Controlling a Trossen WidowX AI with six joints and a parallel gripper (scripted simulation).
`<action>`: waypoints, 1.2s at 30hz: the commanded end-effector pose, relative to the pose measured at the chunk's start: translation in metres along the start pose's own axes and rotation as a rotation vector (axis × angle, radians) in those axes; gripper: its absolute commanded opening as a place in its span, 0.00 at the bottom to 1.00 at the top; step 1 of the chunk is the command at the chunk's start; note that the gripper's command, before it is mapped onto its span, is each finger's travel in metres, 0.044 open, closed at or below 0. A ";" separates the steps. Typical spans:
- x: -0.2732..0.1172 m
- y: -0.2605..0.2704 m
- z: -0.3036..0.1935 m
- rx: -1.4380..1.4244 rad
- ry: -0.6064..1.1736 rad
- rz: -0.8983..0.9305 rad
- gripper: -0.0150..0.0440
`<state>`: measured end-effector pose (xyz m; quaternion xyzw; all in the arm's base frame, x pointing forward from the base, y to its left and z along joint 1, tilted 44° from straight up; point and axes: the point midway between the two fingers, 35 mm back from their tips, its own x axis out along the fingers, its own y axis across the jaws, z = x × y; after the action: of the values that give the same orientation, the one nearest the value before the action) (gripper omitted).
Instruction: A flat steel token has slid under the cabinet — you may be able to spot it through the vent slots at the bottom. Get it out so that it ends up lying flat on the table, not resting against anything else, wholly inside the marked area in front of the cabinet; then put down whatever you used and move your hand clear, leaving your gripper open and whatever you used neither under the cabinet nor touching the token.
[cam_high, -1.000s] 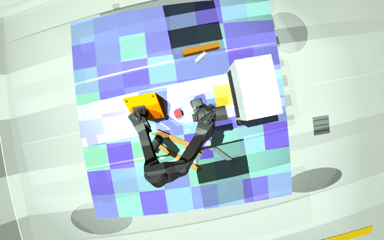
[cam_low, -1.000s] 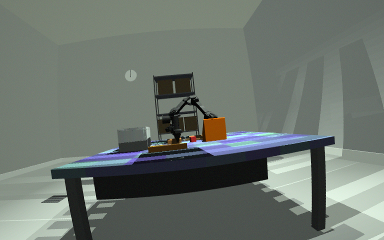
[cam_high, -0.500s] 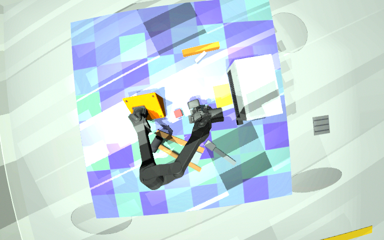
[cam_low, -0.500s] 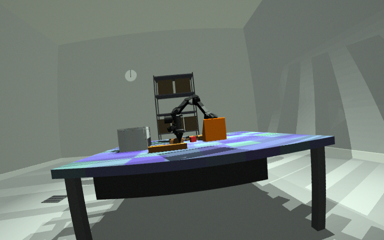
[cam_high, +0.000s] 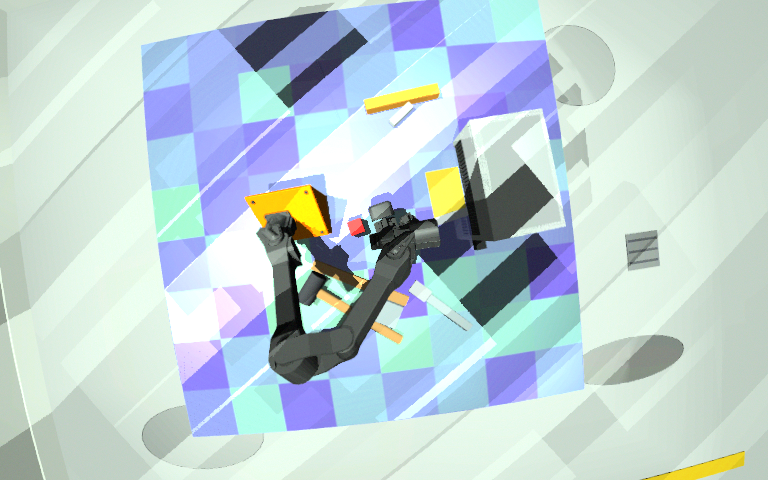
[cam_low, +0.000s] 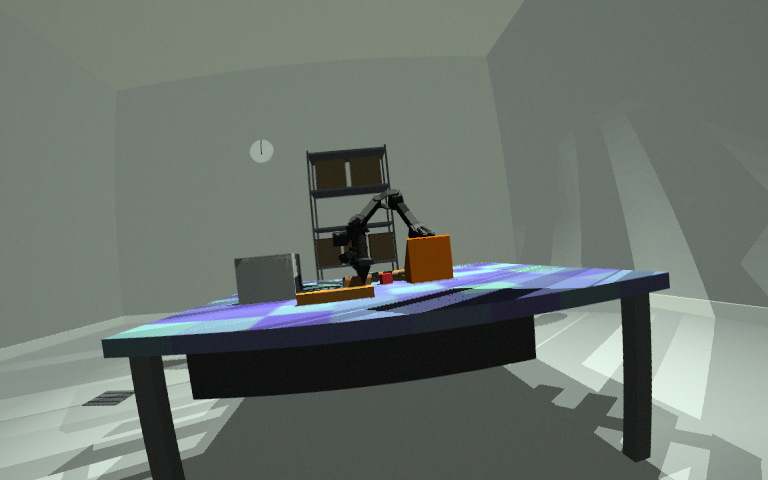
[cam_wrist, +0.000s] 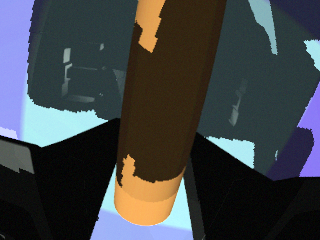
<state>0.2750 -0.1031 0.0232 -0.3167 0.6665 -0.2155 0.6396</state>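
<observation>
Gripper, one: closed on a wooden handle. Cabinet, one: past the yellow patch from my grip. Token: unseen by me, presumably beneath it. Reach, by my judgement: toward the vents, handle lengthwise.

wall clock: round, pale | shelf rack: holds brown boxes | floor grille: slatted | cube: red

top: high above cabinet and table, facing down
exterior: off cabinet's side, just above table height, facing shelf rack
wrist: in front of cabinet, close over handle, facing tabletop
top + exterior: share cabinet, whole arm
</observation>
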 end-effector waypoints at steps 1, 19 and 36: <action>0.001 0.001 -0.006 -0.007 0.003 0.000 0.25; 0.001 -0.001 -0.028 -0.007 0.004 0.000 0.25; 0.001 -0.003 -0.048 -0.008 0.005 0.000 0.25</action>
<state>0.2327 -0.1109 0.0295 -0.3171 0.6670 -0.2155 0.6388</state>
